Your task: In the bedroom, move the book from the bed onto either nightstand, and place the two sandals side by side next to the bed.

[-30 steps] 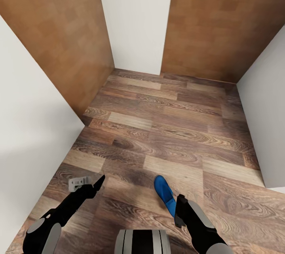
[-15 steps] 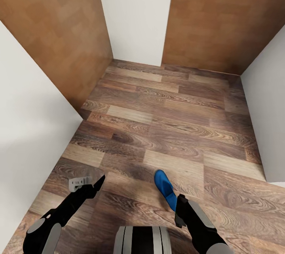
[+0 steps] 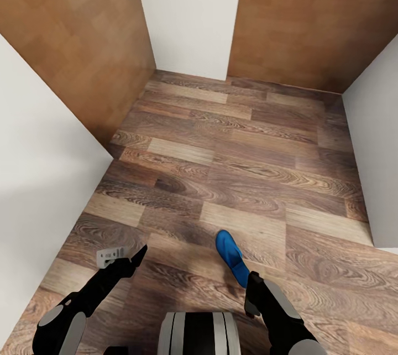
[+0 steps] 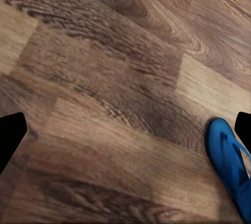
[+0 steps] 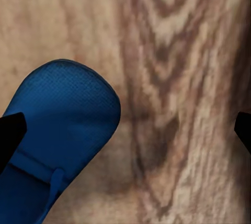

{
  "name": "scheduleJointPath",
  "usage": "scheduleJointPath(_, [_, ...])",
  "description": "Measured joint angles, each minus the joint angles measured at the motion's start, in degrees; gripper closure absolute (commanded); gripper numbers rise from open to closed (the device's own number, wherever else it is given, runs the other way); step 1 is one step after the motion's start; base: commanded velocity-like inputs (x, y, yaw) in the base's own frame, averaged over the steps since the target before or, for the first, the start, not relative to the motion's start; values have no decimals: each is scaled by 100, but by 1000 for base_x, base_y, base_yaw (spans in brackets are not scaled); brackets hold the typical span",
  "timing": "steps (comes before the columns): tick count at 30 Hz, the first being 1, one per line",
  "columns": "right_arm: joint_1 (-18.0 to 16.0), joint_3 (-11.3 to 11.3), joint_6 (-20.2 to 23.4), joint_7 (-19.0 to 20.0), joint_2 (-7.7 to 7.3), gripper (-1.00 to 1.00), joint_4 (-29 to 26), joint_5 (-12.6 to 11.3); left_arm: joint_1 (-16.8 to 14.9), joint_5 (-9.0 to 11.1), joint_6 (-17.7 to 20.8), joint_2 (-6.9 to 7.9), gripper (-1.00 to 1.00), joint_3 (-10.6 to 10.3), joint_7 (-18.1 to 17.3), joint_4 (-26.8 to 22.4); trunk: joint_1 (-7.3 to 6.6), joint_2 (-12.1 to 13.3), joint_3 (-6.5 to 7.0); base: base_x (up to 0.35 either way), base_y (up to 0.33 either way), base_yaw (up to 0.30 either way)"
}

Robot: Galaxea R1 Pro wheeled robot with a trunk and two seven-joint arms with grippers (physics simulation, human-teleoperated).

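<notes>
The right hand hung just over the heel of the blue sandal lying flat on the plank floor, fingers spread and empty, seemingly lined up for a pickup. The left hand, well to the sandal's left, was likewise spread and empty, and beyond the sandal the tan doors flanked a white wall.

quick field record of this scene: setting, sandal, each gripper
setting: wood plank floor, white walls, two tan wooden doors
sandal: one blue sandal, its far end jutting past the right arm
left gripper: open, empty, above the floor
right gripper: fingertips wide apart, sandal beside one; empty
</notes>
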Motion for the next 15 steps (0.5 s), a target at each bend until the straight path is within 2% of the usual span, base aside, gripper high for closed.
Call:
scheduleJointPath(3, [0,-1,2,0,0,-100,-1,-2,0,1,1,0,-100,0,-1,0,0,0,0,0,0,0])
scheduleJointPath(6, [0,-2,138,-35,0,-100,-42,-278,0,9,2,-4,-100,0,-4,0,0,0,0,0,0,0])
scheduleJointPath(9, [0,-1,204,-53,0,-100,-168,-418,0,11,3,-2,-100,0,-5,0,0,0,0,0,0,0])
scheduleJointPath(15, [0,0,243,-64,-1,-100,-418,-503,0,15,3,-7,-100,-1,-5,0,0,0,0,0,0,0])
